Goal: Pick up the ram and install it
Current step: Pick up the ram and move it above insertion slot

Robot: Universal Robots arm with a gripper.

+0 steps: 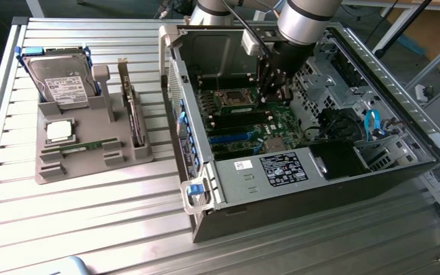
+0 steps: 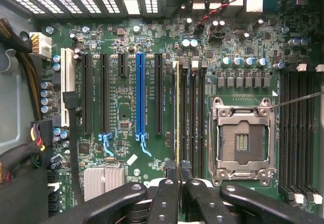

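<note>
Over the motherboard (image 2: 124,110), the tool (image 2: 178,178) pinches the ram (image 2: 177,107) edge-on near the processor socket (image 2: 243,140).

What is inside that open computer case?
A green motherboard with long slots and an empty processor socket; the gripper holds the ram edge-on above it. The arm hides the board beneath it.

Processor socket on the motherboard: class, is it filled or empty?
Empty. In the wrist view the socket shows its bare dark bed inside the metal frame, with no chip seated in it.
</note>
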